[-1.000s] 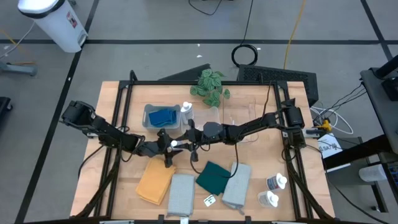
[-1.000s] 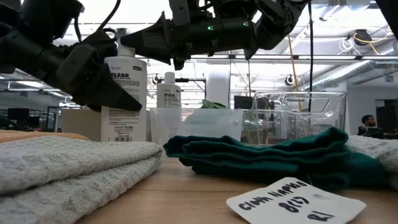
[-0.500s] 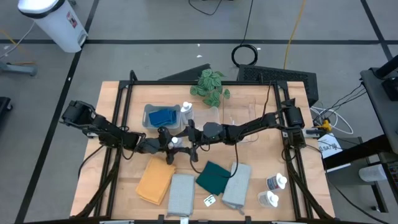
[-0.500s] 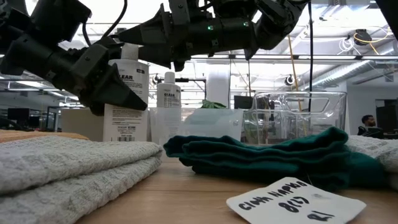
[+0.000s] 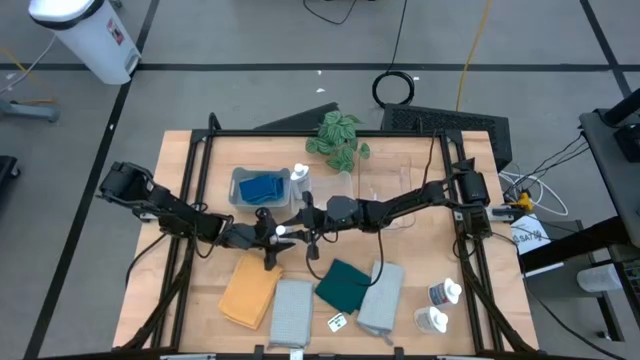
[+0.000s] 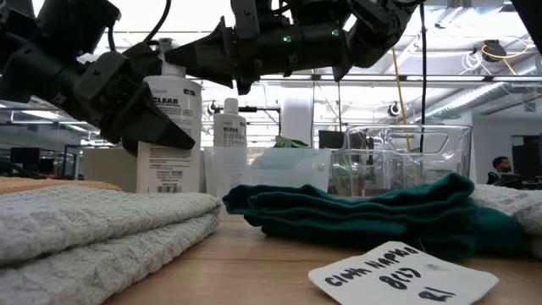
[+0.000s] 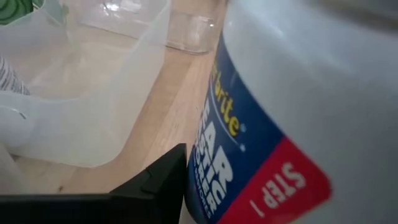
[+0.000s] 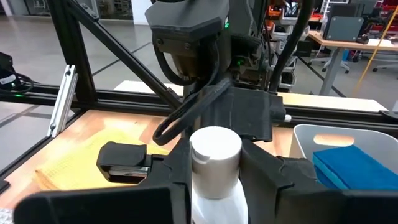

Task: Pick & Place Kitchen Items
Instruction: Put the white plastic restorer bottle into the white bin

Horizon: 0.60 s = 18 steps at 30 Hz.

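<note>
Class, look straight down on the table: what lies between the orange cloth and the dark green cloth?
In the high view, a folded pale grey cloth lies between the orange cloth and the dark green cloth.

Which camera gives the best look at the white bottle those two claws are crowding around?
The low view: the white bottle stands upright, label readable. The right wrist view shows its cap, the left wrist view only label, and from above it is a small speck.
</note>
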Each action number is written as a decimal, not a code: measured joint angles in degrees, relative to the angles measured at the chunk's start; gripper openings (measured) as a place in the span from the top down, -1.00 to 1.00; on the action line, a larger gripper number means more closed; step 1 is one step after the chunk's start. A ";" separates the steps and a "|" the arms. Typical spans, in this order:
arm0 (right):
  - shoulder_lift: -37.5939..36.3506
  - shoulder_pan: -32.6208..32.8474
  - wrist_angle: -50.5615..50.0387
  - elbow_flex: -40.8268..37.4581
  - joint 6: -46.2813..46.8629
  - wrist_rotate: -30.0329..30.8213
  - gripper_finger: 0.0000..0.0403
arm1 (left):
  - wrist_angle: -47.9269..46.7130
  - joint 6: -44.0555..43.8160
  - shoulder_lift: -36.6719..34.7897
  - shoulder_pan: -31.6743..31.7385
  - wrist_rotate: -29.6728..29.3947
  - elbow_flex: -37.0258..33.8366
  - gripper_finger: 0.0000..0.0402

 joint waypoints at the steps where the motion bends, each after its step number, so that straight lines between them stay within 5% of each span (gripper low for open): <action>1: 0.00 0.00 0.00 0.00 -0.02 0.00 0.65 | 0.12 0.22 0.00 -0.06 -0.02 0.00 0.09; 18: -2.91 0.00 -9.74 0.07 -0.28 -0.15 0.65 | 0.32 -0.62 -0.04 -0.05 0.15 0.11 -0.19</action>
